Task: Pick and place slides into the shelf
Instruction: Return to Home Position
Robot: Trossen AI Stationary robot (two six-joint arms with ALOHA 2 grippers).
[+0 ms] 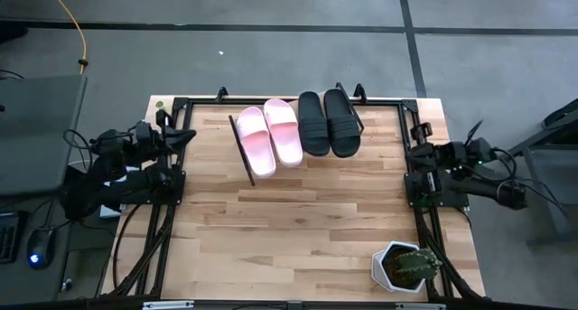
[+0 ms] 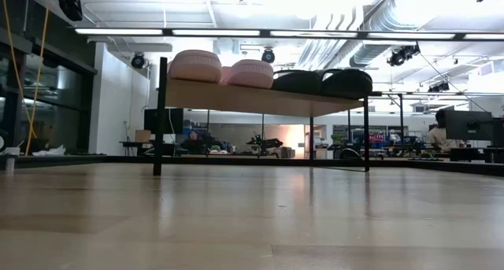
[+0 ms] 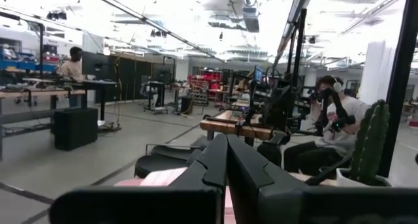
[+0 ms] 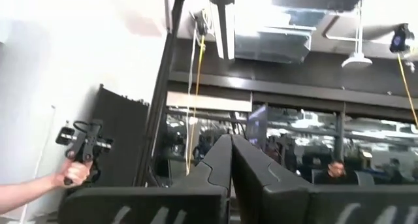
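Observation:
Two pale pink slides [image 1: 269, 136] and two black slides [image 1: 327, 122] lie side by side, soles down, on the slanted shelf [image 2: 260, 97] at the table's far middle. In the low view they show as pink [image 2: 220, 68] and black [image 2: 323, 82] humps on the board. My left gripper [image 1: 187, 136] hangs shut over the table's left edge, left of the shelf, with nothing in it. My right gripper [image 1: 418, 130] hangs shut over the right edge, also holding nothing. Each wrist view shows its own fingertips pressed together, the left gripper [image 3: 226, 160] and the right gripper [image 4: 230, 160].
A cactus in a white pot [image 1: 406, 267] stands at the near right corner. Black frame rails [image 1: 153, 238] run along both sides of the table. Bare wood [image 1: 289, 229] lies between the shelf and the near edge. A person's hand [image 4: 68, 175] with a device shows beyond the table.

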